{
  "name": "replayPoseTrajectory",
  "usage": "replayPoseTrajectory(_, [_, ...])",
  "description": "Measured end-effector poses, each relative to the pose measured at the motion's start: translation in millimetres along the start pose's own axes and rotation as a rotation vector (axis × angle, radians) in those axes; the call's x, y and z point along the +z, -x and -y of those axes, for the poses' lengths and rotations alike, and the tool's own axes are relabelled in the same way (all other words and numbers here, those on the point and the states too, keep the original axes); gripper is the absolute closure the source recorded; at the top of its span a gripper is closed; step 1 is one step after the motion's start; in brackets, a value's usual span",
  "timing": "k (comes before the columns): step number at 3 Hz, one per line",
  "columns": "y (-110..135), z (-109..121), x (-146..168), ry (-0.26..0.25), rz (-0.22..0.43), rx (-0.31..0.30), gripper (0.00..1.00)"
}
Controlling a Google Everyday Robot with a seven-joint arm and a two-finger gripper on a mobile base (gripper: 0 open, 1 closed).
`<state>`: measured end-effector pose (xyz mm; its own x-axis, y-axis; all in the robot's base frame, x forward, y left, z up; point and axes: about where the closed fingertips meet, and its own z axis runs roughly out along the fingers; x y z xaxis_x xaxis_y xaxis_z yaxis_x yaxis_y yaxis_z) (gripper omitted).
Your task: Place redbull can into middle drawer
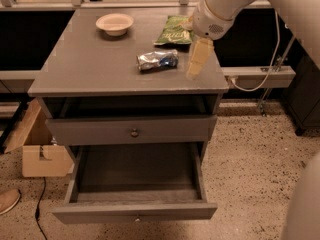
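The redbull can [158, 60], crinkled silver with blue patches, lies on its side on the grey cabinet top [90, 59], right of centre. My gripper [196, 62] hangs from the white arm just right of the can, well above the top's right part and a short gap from the can. The middle drawer [135, 211] is the lowest one and is pulled out wide; its inside looks bare. Above it sits a shallower drawer front with a dark round knob [134, 132], slightly pulled out.
A green chip bag [175, 30] lies behind the can, next to the arm. A white bowl [115, 23] stands at the back left of the top. A cardboard box [40, 149] and a shoe [7, 200] are on the floor at left. A rail with a cable [260, 76] runs at right.
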<state>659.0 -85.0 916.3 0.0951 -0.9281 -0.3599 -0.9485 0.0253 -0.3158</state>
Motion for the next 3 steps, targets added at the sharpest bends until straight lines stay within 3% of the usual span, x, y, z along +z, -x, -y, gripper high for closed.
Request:
replayPoseTrajectory(2, [33, 19, 50, 0.054, -0.031, -0.085, 0.00])
replayPoseTrajectory(3, [37, 23, 72, 0.109, -0.041, -0.084, 0.00])
